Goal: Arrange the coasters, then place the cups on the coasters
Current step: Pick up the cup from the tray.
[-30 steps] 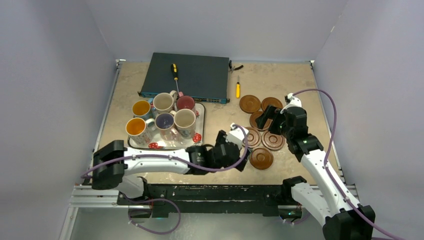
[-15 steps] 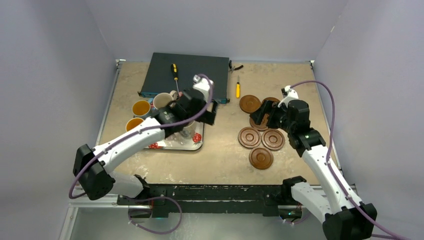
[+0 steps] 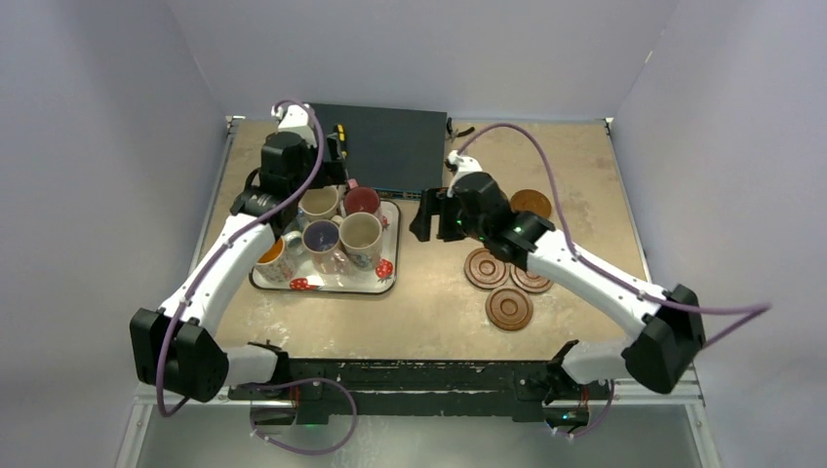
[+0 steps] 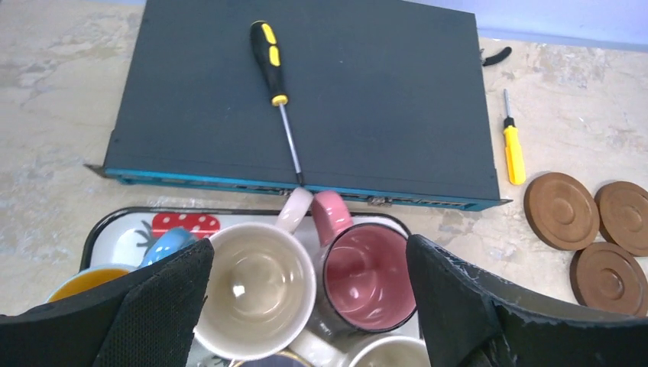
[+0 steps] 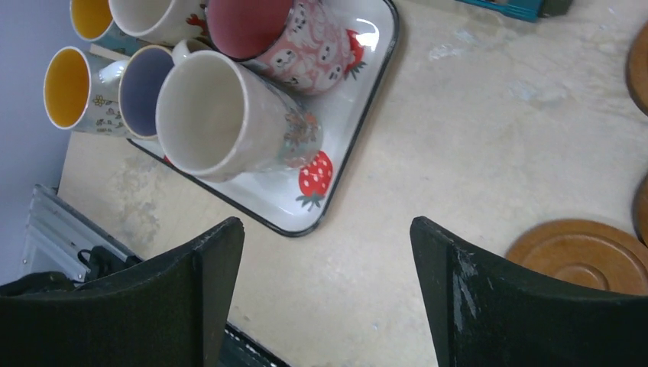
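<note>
Hardly started. No arranging yet of the coasters (image 3: 509, 308), bunched near the right edge of the surface. No cups (image 3: 360, 234) on them: all six crowded on the tray (image 3: 390, 285) by the left edge. Left end effector (image 4: 309, 252) wide open, empty, above the tray's far cups; right end effector (image 5: 326, 227) open too, holding nothing, between tray and coasters. No legible brand or writing

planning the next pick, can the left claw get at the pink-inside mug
Probably yes: the left claw hangs open near the pink-inside mug, nothing over it, though the cream mug beside it may crowd a finger.
</note>
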`<state>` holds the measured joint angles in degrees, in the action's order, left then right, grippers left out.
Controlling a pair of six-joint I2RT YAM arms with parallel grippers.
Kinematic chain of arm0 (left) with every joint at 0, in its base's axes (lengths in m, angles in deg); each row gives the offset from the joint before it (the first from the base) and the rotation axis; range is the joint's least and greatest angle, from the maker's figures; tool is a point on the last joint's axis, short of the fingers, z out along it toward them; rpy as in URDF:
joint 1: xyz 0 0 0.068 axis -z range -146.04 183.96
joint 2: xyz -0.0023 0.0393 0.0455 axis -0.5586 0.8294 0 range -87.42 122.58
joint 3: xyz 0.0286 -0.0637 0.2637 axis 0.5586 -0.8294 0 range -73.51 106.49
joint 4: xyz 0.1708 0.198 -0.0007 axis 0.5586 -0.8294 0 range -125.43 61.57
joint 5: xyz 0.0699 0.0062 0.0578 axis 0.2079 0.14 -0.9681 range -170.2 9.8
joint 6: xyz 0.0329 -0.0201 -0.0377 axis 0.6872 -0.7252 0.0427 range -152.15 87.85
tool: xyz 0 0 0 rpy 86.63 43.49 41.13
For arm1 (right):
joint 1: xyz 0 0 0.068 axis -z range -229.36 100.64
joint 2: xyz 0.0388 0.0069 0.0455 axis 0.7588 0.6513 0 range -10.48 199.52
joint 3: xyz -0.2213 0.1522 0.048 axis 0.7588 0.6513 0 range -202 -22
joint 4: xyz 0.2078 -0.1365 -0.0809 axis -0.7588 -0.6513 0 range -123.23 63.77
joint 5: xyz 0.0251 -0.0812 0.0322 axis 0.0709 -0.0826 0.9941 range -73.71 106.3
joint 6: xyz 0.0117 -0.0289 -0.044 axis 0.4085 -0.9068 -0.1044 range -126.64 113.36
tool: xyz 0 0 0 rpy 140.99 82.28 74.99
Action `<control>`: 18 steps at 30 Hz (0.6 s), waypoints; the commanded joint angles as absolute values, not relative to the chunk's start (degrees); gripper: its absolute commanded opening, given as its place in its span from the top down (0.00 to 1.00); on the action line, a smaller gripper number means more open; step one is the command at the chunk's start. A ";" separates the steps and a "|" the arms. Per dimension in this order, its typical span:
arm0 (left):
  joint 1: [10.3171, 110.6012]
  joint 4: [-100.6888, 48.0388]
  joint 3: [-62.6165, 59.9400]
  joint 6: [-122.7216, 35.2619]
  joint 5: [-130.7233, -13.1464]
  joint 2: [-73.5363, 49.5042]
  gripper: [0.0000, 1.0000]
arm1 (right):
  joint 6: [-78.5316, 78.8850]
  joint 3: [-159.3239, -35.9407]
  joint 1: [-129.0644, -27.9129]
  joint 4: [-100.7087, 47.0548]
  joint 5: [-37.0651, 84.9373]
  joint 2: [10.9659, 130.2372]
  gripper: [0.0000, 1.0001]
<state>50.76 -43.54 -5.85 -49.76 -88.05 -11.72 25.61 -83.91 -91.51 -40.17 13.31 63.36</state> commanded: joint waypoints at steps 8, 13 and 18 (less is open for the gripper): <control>49.63 -37.24 -12.23 -47.72 -94.50 -19.44 0.09 | 19.09 -110.36 -102.19 -50.27 -1.20 87.23 0.29; 49.57 -36.70 -12.68 -46.99 -94.98 -19.22 0.09 | 15.06 -120.33 -104.40 -54.80 -4.79 96.30 0.33; 48.96 -36.44 -12.86 -46.74 -95.14 -19.22 0.09 | 13.62 -125.77 -104.91 -57.42 -7.93 102.57 0.39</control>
